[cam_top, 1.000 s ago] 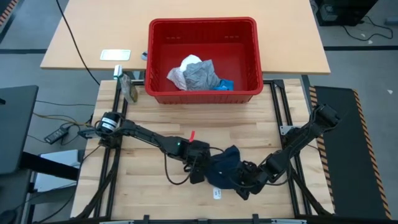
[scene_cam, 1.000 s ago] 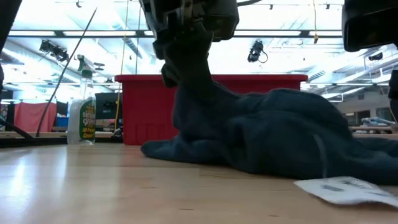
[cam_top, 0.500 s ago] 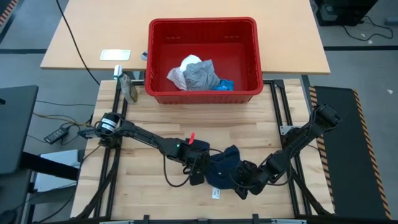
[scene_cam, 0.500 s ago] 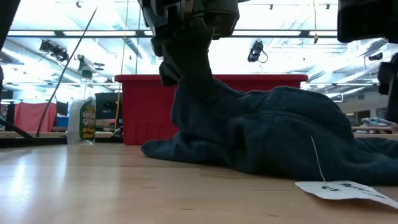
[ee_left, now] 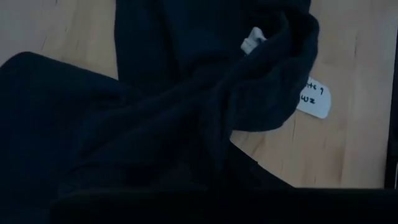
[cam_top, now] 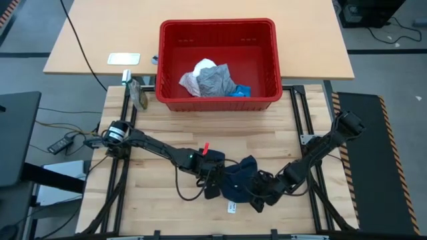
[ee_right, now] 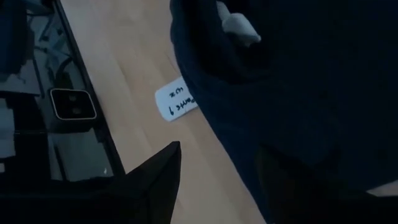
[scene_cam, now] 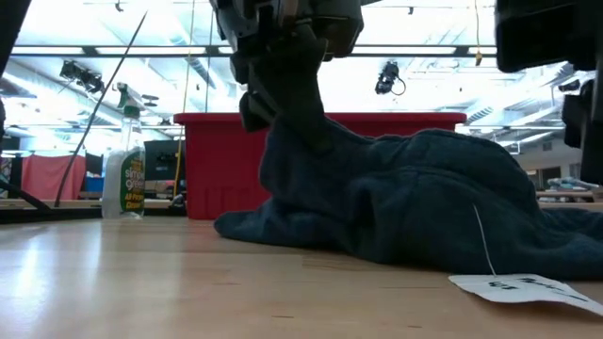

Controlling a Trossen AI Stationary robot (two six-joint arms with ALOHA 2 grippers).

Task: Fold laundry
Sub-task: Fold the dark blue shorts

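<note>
A dark navy cloth [cam_top: 240, 179] lies bunched on the wooden table near its front edge, one side drawn up in a peak [scene_cam: 297, 132]. My left gripper [cam_top: 212, 181] is shut on that peak. A white tag [scene_cam: 521, 285] on a thread lies on the table beside the cloth. My right gripper [ee_right: 217, 186] stands open at the cloth's right near edge, one finger [ee_right: 155, 180] over bare wood, the other by the cloth. A grey piece [cam_top: 218, 81] and a white crinkly piece [cam_top: 199, 71] lie in the red basket [cam_top: 217, 105]. My left gripper holds the navy cloth by a bunched-up part at its left side [scene_cam: 283, 108], coming slanting down from above. The cloth rises taut to the fingers and the rest lies on the table [scene_cam: 405, 226]. The cloth itself hides the fingertips in the left wrist view. My right gripper is at the cloth's edge [ee_right: 249, 143]; I cannot tell whether it touches the cloth.
The red basket stands at the table's far edge. A spray bottle [scene_cam: 124, 174] is left of it. Bare wood [cam_top: 153, 193] lies to the left of the cloth. Black frame rails [cam_top: 320, 200] run along the table's sides.
The white tag has dropped from slightly raised to lying flat on the table. The cloth and my left gripper have kept their place.
</note>
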